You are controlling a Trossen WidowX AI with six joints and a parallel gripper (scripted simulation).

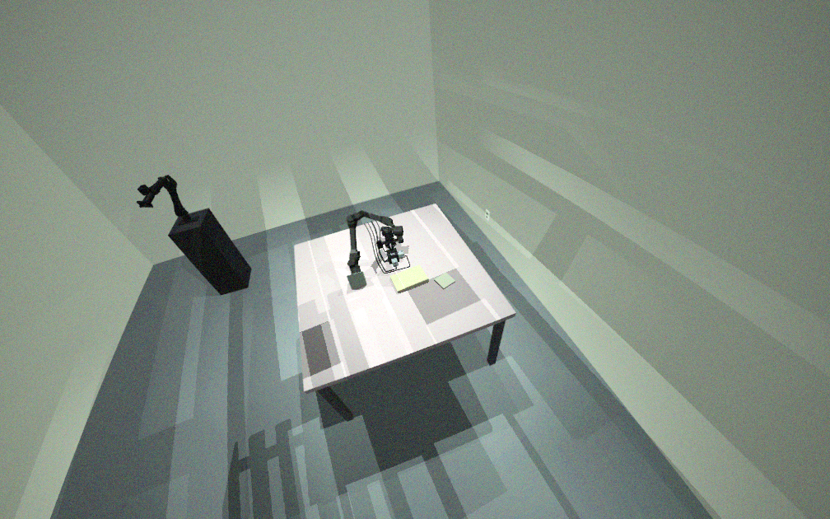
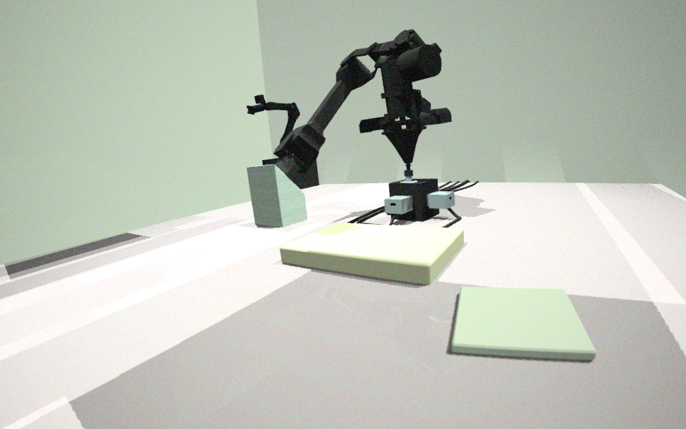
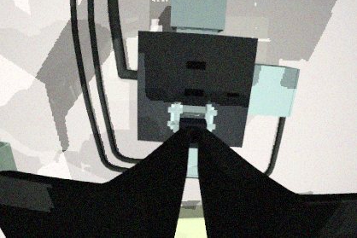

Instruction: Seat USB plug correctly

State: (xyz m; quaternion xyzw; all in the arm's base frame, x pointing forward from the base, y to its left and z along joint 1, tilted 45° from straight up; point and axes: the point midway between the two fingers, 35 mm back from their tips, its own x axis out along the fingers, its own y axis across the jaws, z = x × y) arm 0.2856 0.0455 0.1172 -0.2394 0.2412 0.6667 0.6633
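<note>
The black power cube (image 2: 412, 198) (image 3: 196, 68) (image 1: 390, 262) stands on the white table (image 2: 521, 224), with pale blue plugs (image 2: 397, 203) (image 3: 199, 1) in its side faces and black cables (image 3: 93, 56) running off behind it. My gripper (image 2: 407, 169) (image 3: 193, 136) points straight down over the cube's top and is shut on the small USB plug (image 2: 407, 173) (image 3: 193, 118). The plug's pale metal end shows at my fingertips, just above the cube's top face. Two dark slots show on the cube's top in the wrist view.
A thick yellow-green slab (image 2: 377, 250) (image 1: 409, 279) lies right in front of the cube. A thin green pad (image 2: 518, 323) (image 1: 445, 280) lies nearer the front. A pale teal wedge block (image 2: 274, 196) (image 1: 356, 279) stands left by the arm's base. A second arm on a dark pedestal (image 1: 210, 248) stands off the table.
</note>
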